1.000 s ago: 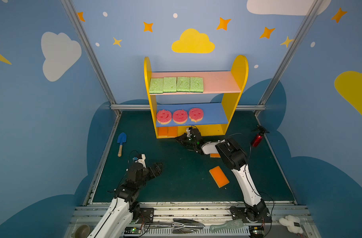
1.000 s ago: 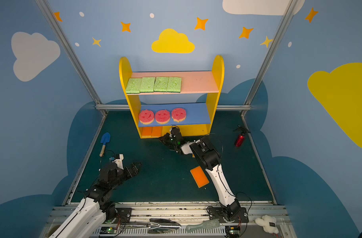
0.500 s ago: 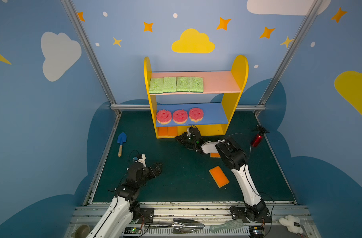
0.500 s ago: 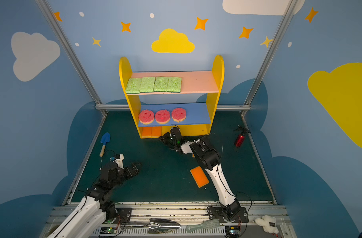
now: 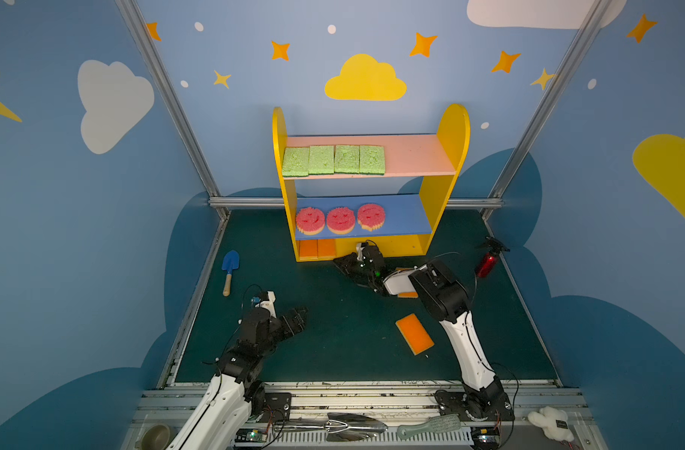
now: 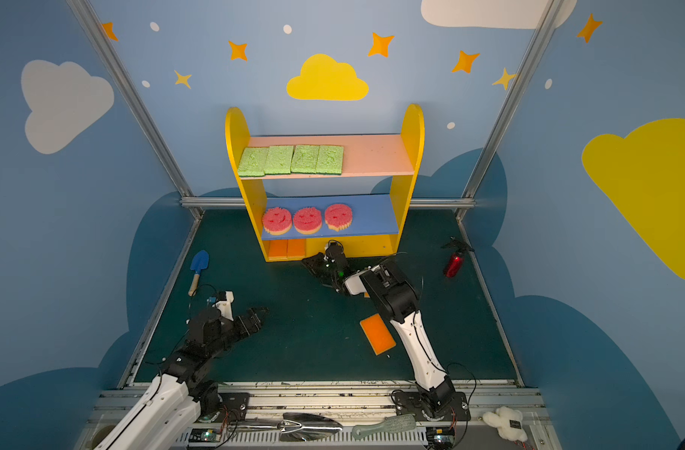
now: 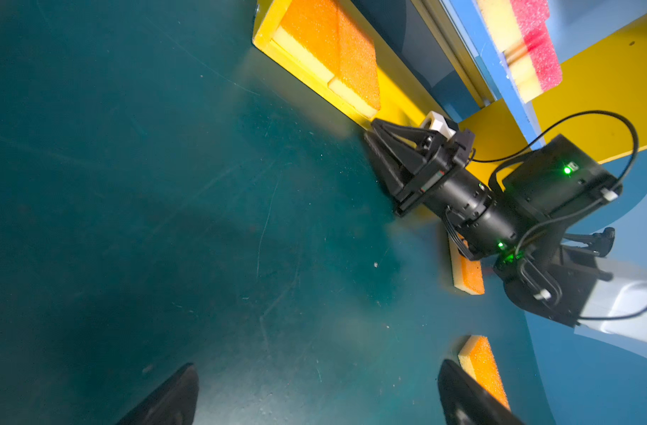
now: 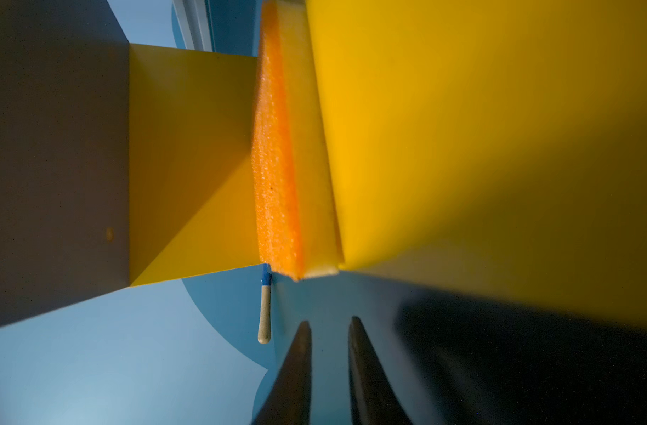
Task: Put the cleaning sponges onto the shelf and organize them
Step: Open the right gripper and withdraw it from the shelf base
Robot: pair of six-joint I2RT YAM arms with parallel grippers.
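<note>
In a top view, my right gripper (image 5: 342, 265) sits low at the base of the shelf (image 5: 454, 128), beside two orange sponges (image 5: 316, 248). A loose orange sponge (image 5: 414, 333) lies on the mat (image 5: 333, 350). Left wrist: left gripper (image 7: 314, 397) spread wide, empty. Right wrist: its jaws are narrowly parted, holding nothing, just short of the nearest shelved sponge (image 8: 277, 165).

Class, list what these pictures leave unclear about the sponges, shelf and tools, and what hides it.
Orange sponge: in both top views, mostly hidden under the right arm.
Shelf, bottom tier: in both top views, rear covered by the blue board.
Trowel: right wrist view, blade hidden behind a shelved sponge.
</note>
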